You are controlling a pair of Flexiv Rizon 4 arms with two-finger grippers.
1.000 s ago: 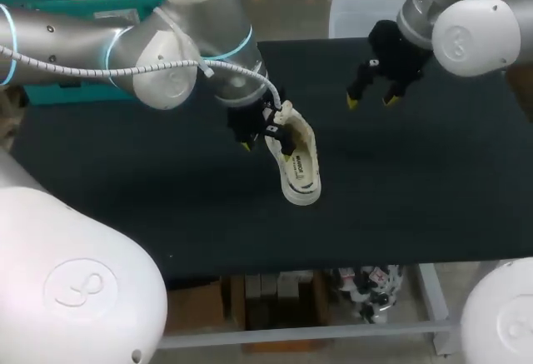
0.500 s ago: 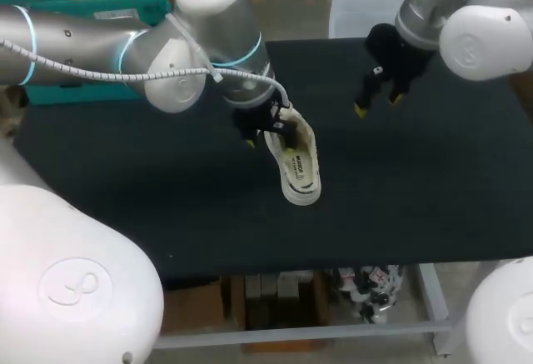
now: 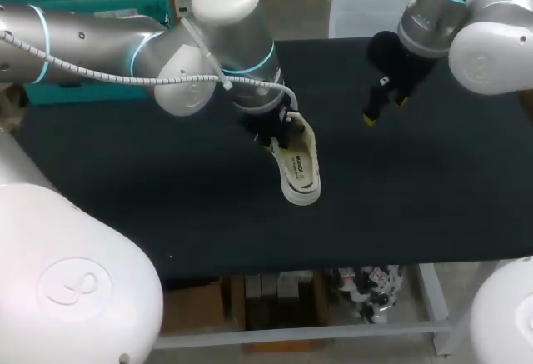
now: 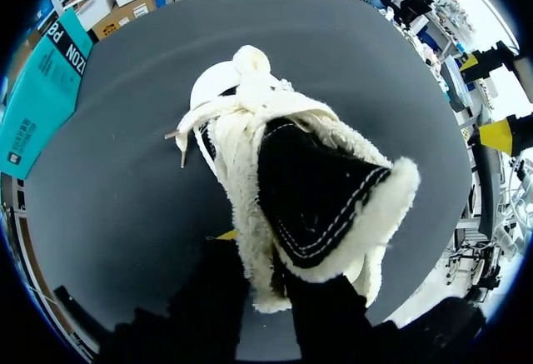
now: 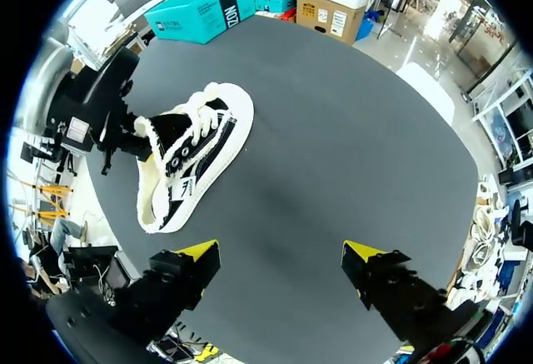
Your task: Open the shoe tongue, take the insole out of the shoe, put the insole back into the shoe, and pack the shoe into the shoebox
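Shoe tongue (image 4: pixel 321 193) clamped in left claw (image 4: pixel 266 272), clear only from wrist view; right claw (image 5: pixel 281 257) apart

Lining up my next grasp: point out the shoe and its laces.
shoe (image 3: pixel 301 168): head view, on its pale middle, by the print.
laces (image 4: pixel 237 106): left wrist view, on the white bunch ahead of the black fleece-edged part.

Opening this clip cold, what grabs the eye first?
A black shoe with cream fleece lining lies near the middle of the dark table, the left hand shut on its fluffy opening. The right hand hangs open over the far right of the table, holding nothing.
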